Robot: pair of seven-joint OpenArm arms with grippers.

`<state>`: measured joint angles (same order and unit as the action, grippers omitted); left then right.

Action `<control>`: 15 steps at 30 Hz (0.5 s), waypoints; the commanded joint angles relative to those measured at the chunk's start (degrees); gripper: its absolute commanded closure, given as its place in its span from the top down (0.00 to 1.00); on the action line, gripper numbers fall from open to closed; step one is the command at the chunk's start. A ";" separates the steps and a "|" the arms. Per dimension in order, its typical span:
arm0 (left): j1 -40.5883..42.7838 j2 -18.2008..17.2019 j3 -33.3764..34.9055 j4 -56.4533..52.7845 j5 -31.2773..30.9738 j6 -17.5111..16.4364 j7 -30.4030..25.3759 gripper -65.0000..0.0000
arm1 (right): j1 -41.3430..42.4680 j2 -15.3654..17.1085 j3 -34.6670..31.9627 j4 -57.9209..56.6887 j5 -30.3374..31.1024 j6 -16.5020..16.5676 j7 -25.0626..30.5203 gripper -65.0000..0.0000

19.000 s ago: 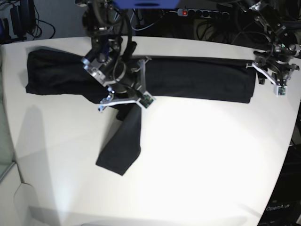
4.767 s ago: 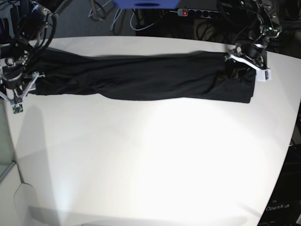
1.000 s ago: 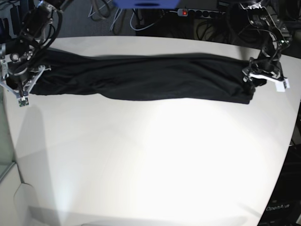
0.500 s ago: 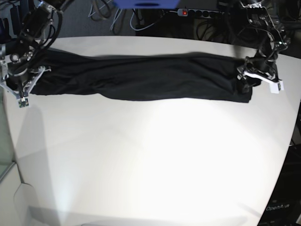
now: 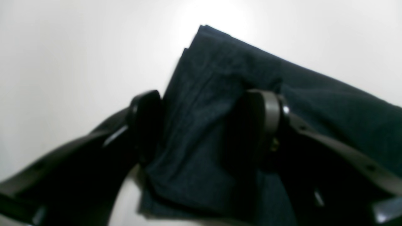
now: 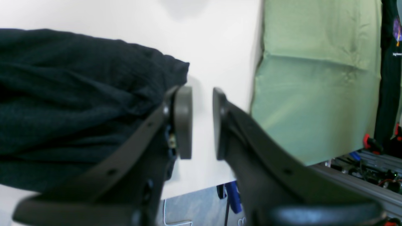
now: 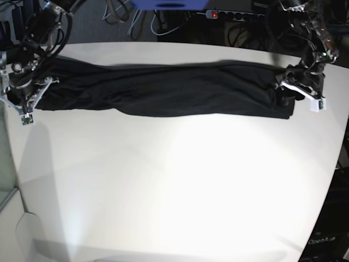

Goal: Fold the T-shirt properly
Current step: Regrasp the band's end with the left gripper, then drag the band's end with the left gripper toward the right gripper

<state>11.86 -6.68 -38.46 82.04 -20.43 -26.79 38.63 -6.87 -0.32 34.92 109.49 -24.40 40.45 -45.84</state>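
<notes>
Straddling T-shirt point(image 7: 163, 90) end, L end effector point(image 5: 204, 125) wide | R end effector point(image 6: 202, 122) part-open, empty, at table point(image 7: 180, 185) edge

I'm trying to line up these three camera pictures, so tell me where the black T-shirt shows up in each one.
Base: the T-shirt lies as a long band across the far part of the white table.
Left wrist: one end of it fills the centre and right, between the fingers of the left gripper.
Right wrist: its other end fills the left side, beside the right gripper.
Shared landmark: the white table.

the t-shirt point(image 7: 169, 90) lies across the table's point(image 7: 180, 185) far side, a gripper at each end.
</notes>
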 commanded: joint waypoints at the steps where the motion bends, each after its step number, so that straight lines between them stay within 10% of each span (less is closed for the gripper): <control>1: 0.23 0.13 1.05 0.03 1.13 0.19 2.38 0.57 | 0.59 0.62 0.12 0.88 -0.08 -0.45 0.79 0.14; 7: 0.14 0.04 1.93 -3.49 1.04 0.37 2.38 0.03 | 0.59 0.62 0.38 0.97 -0.08 -0.45 0.79 0.14; 15: -0.30 -0.05 1.93 -3.58 0.69 0.37 2.47 0.00 | 0.59 0.62 0.12 1.06 -0.08 -0.45 0.79 0.14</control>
<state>10.96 -6.87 -36.82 78.59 -22.52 -27.16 36.84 -6.85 -0.32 35.05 109.49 -24.38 40.47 -45.82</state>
